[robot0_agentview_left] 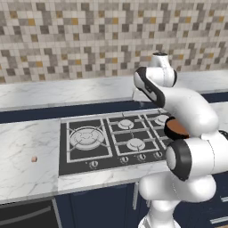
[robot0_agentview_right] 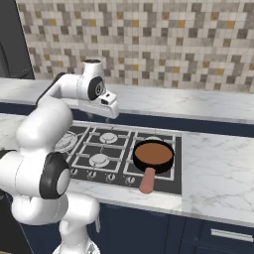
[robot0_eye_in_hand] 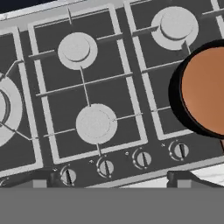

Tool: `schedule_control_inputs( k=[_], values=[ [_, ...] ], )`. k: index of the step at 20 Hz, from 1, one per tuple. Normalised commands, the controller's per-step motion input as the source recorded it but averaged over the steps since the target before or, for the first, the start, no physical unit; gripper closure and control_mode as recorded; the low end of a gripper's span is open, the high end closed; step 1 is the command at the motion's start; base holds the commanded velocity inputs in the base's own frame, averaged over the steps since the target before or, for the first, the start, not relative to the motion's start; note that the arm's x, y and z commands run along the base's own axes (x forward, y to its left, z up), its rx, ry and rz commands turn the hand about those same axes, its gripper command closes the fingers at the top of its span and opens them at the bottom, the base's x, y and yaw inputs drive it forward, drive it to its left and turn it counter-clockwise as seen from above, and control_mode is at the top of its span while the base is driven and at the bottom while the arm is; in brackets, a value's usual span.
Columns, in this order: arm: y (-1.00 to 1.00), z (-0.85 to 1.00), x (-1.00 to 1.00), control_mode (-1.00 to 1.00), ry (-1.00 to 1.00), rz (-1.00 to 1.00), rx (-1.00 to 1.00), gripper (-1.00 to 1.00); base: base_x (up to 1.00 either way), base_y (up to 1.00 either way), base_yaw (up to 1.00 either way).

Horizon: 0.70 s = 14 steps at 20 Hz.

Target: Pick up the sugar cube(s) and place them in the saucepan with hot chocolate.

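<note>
A home kitchen is shown: a black gas stove (robot0_agentview_left: 113, 140) with burners and knobs is set into a white marble surface (robot0_agentview_left: 26, 156), backed by a mosaic tile wall (robot0_agentview_left: 89, 35), with dark blue cabinets (robot0_agentview_right: 149, 230) below.

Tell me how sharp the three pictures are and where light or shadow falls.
Left base view: soft, the sugar cube is a blurry speck on pale counter. Right base view: bright band along the back counter, pan casts little shadow. Hand view: coarse, burners evenly lit, no glare.
</note>
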Motion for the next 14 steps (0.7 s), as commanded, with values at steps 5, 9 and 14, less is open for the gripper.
schedule_control_inputs(
  k=[5, 9, 14],
  values=[
    [1.0, 0.0, -0.61, -1.0, 0.0, 0.6, 0.0, -1.0, 0.0, 0.0, 0.0],
    [1.0, 0.0, -0.6, -1.0, -0.02, 0.62, -0.04, -1.0, 0.0, 0.0, 0.0],
    [1.0, 0.0, -0.66, -1.0, -0.02, 0.6, -0.08, -1.0, 0.0, 0.0, 0.0]
  ],
)
